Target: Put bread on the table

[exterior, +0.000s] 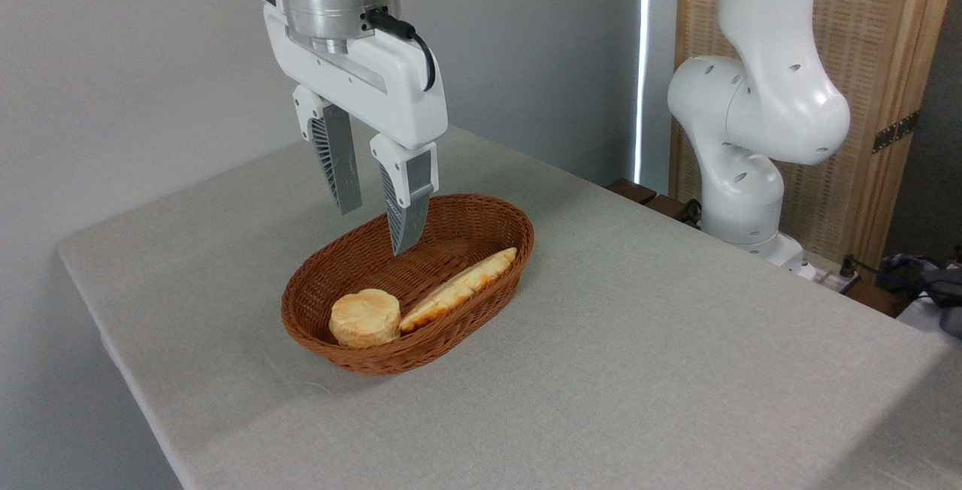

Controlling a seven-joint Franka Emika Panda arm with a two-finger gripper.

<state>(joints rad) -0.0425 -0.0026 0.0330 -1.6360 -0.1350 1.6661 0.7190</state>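
Grey table [639,370], bread [364,317] in basket [481,317], gripper [373,223] above, fingers apart, holding nothing

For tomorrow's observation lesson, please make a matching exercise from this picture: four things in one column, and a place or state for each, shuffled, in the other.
Things
1. bread
2. long loaf
3. gripper
4. basket

Places or states
A. on the grey table, holding both baked items
B. above the basket, jaws apart, holding nothing
C. at the near left end inside the basket
D. leaning along the basket's right inner wall

Pairs: 1-C, 2-D, 3-B, 4-A
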